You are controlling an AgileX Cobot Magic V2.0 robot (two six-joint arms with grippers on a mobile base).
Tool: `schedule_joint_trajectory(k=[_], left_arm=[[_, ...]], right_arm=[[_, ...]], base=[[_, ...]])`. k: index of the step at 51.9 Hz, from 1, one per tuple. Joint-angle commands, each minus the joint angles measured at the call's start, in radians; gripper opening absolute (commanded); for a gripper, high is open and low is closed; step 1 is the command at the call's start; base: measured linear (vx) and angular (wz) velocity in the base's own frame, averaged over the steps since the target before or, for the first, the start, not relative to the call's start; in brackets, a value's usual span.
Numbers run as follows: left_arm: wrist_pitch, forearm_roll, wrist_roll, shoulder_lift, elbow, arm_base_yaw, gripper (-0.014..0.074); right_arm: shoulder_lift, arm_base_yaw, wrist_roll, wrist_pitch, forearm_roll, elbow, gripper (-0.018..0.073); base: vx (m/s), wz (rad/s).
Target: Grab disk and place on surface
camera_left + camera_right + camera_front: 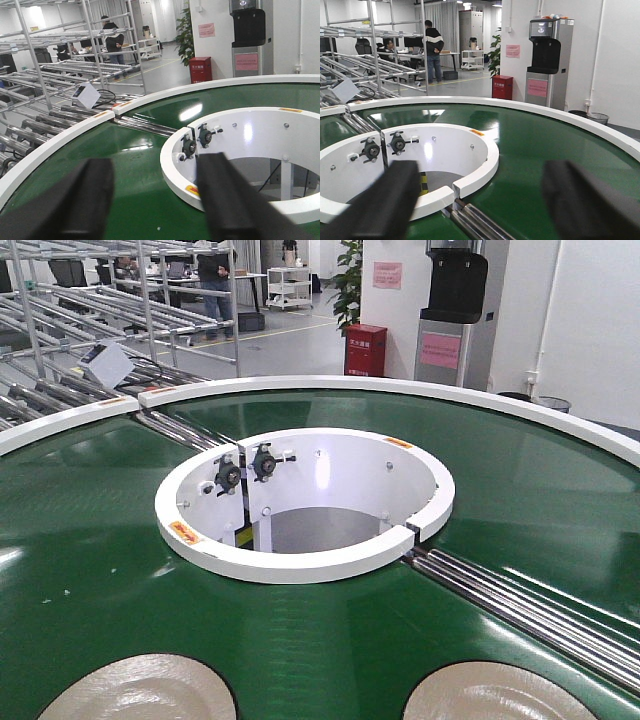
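Green belt (90, 540), two pale disks (140, 695), left pincer (155, 162) and right pincer (482, 170) released, racks (350, 60) behind.

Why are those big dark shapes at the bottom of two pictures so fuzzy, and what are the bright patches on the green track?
Left wrist view: the left gripper sits too near the lens, so its fingers blur; light glares off the green belt. Right wrist view: the right gripper blurs likewise. Front view: sharp, with faint sheen on the belt's left.
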Motion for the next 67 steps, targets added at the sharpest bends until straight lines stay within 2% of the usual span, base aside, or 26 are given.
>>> schedule_joint_trajectory(k=[1, 8, 13, 17, 21, 25, 28, 32, 36, 39, 41, 44, 47, 51, 57, 62, 67], left_arm=[[-0.090, -0.004, 0.002, -0.011, -0.035, -0.007, 0.0646], [-0.090, -0.006, -0.014, -0.011, -0.035, -0.007, 0.0666], [-0.058, -0.006, -0.082, -0.011, -0.036, -0.007, 0.0646], [0.077, -0.005, -0.090, -0.001, -0.064, -0.007, 0.0615], [0.263, -0.005, -0.076, 0.041, -0.125, -0.007, 0.0578], [0.427, -0.029, -0.047, 0.118, -0.195, -0.008, 0.0547], [0.527, -0.113, 0.008, 0.186, -0.251, -0.008, 0.0530], [0.644, -0.323, 0.141, 0.278, -0.317, -0.008, 0.0517], [0.781, -0.603, 0.361, 0.387, -0.363, -0.008, 0.0516], [0.838, -0.766, 0.450, 0.452, -0.377, -0.007, 0.0516], [0.888, -0.852, 0.508, 0.502, -0.384, -0.007, 0.0516], [0.923, -0.915, 0.530, 0.546, -0.385, -0.007, 0.0516], [0.934, -0.911, 0.520, 0.582, -0.385, 0.005, 0.0516], [0.935, -0.869, 0.481, 0.617, -0.384, 0.042, 0.0516], [0.928, -0.705, 0.396, 0.647, -0.384, 0.154, 0.0516], [0.952, -0.542, 0.333, 0.668, -0.384, 0.254, 0.0516], [0.991, -0.502, 0.347, 0.706, -0.384, 0.315, 0.0515]], right_arm=[[-0.012, -0.004, -0.013, -0.093, -0.007, -0.037, 0.0730], [-0.012, -0.004, -0.013, -0.093, -0.005, -0.035, 0.0722], [-0.012, -0.004, 0.032, -0.081, 0.004, -0.038, 0.0704], [-0.005, -0.004, 0.069, 0.042, 0.004, -0.081, 0.0668], [0.041, -0.005, 0.068, 0.242, 0.004, -0.164, 0.0618], [0.125, -0.003, 0.063, 0.381, 0.015, -0.261, 0.0560], [0.199, -0.003, 0.038, 0.475, 0.070, -0.332, 0.0519], [0.305, -0.003, -0.055, 0.588, 0.214, -0.414, 0.0470], [0.412, -0.003, -0.263, 0.711, 0.467, -0.500, 0.0439], [0.502, -0.003, -0.414, 0.841, 0.659, -0.556, 0.0423], [0.563, -0.005, -0.491, 0.928, 0.781, -0.584, 0.0416], [0.638, -0.006, -0.546, 1.026, 0.892, -0.631, 0.0410], [0.713, -0.006, -0.554, 1.106, 0.910, -0.674, 0.0410], [0.781, -0.026, -0.538, 1.176, 0.855, -0.731, 0.0410], [0.837, -0.124, -0.486, 1.258, 0.800, -0.776, 0.0410], [0.842, -0.225, -0.445, 1.284, 0.810, -0.777, 0.0410], [0.835, -0.312, -0.441, 1.292, 0.864, -0.777, 0.0410]], base=[[0.00, 0.00], [0.00, 0.00], [0.00, 0.00], [0.00, 0.00], [0.00, 0.00], [0.00, 0.00], [0.00, 0.00], [0.00, 0.00], [0.00, 0.00], [0.00, 0.00], [0.00, 0.00], [0.00, 0.00], [0.00, 0.00], [0.00, 0.00], [0.00, 0.00], [0.00, 0.00], [0.00, 0.00]])
